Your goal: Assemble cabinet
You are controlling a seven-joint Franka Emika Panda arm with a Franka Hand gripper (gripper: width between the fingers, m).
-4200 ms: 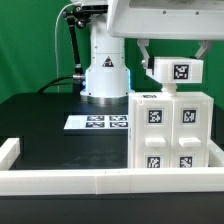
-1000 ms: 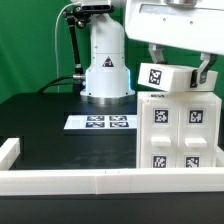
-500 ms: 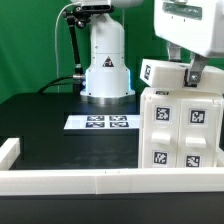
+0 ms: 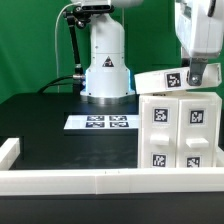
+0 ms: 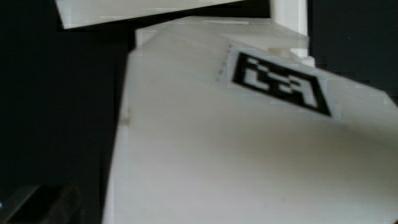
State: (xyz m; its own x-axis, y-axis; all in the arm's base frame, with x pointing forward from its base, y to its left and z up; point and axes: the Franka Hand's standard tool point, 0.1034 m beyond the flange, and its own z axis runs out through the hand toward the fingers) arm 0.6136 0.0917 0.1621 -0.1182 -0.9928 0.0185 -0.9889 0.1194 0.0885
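The cabinet (image 4: 180, 132) is a large white box with two tall tagged fronts, standing at the exterior view's right. My gripper (image 4: 194, 74) is just above its top and has let go of a smaller white tagged panel (image 4: 165, 80). The panel is tilted, with its lower edge at the cabinet's top. It rests on the top. In the wrist view the same panel (image 5: 231, 150) with its black-and-white tag fills most of the picture, and my fingertips are hidden.
The marker board (image 4: 97, 122) lies flat on the black table in front of the robot base (image 4: 106, 62). A white border rail (image 4: 90, 181) runs along the table's front edge, with a corner piece (image 4: 8, 152) at the exterior view's left.
My gripper has moved toward the exterior view's right with the tagged panel. It is at about the same height, and the panel has tilted over the cabinet's top.
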